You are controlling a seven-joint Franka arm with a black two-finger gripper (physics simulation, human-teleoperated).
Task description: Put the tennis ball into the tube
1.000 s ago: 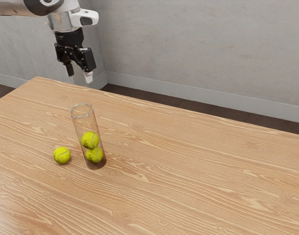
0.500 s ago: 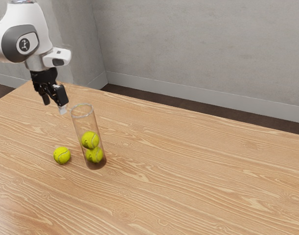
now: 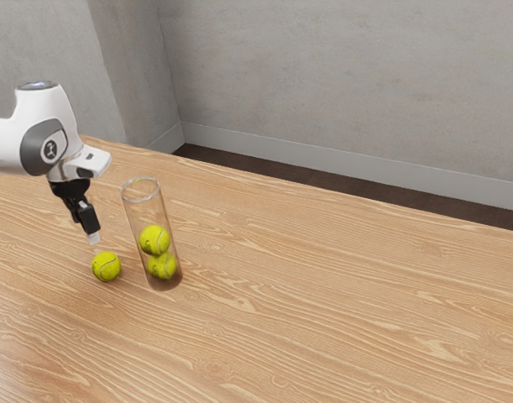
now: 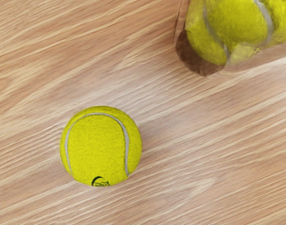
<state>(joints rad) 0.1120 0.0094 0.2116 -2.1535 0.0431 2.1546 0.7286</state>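
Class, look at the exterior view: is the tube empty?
No, two tennis balls sit stacked inside the clear tube, seen through its wall.

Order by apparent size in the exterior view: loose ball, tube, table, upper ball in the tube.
1. Table
2. Tube
3. Loose ball and upper ball: they look alike, so unranked.

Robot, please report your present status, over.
Black hand above, not touching, loose yellow tennis ball. Ball on wooden table, beside clear cylindrical tube holding two yellow balls. Nothing seen blocking.
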